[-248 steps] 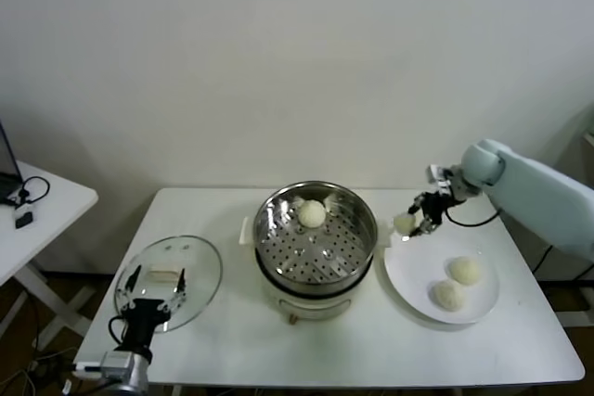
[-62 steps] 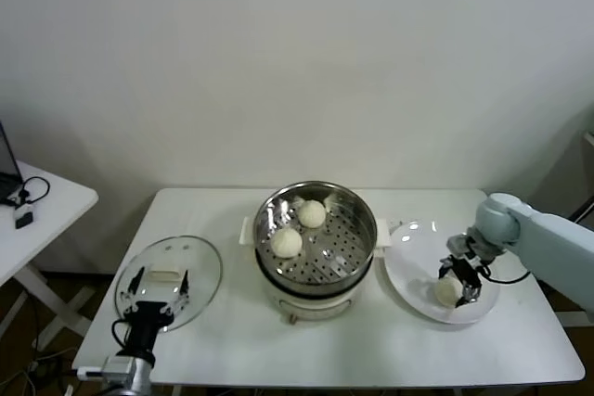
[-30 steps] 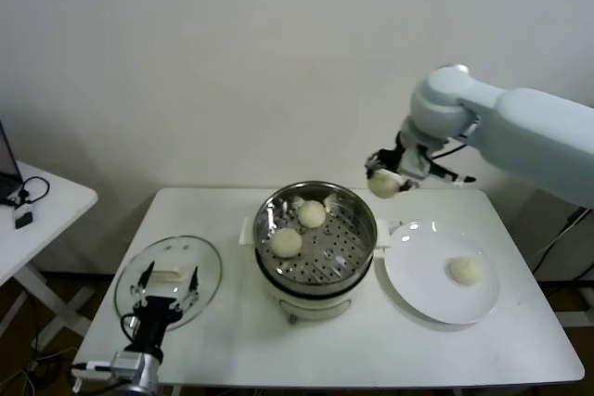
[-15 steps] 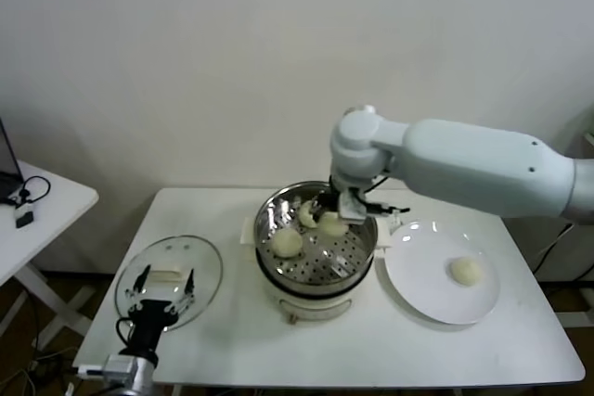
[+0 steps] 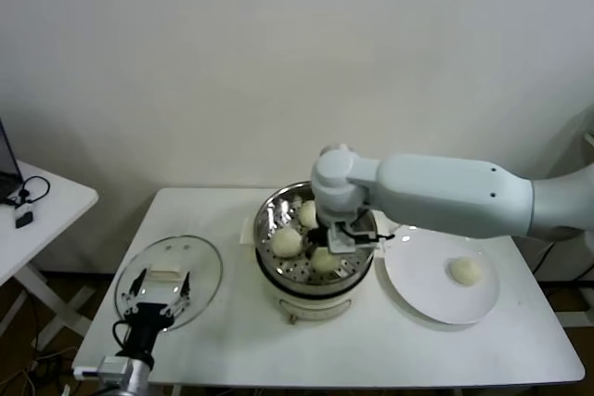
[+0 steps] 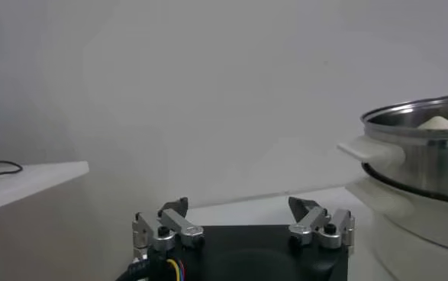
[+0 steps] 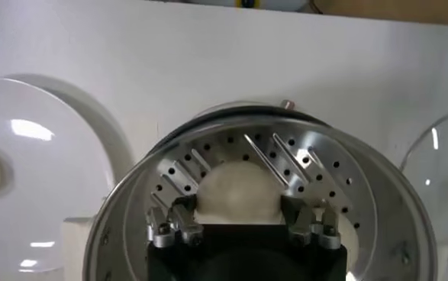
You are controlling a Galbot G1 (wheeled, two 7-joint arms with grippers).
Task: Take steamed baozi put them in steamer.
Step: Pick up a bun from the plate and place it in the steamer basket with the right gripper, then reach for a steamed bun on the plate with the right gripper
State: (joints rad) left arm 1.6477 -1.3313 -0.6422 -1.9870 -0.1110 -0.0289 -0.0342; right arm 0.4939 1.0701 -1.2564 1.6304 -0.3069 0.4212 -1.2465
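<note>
The right end effector [image 7: 240, 226] is down inside the steamer [image 5: 269, 220], fingers clamped on a baozi [image 7: 239, 195] near the basket's front. Two more sit in the steamer; one stays on the plate [image 5: 418, 289] at the desk's right edge. A bun looks soft and light (easily dented), best pinched gently across its sides. Dome-shaped, it sits dome up, with no long axis. The left end effector [image 6: 243, 223] waits, fingers apart, near the front-left corner.
</note>
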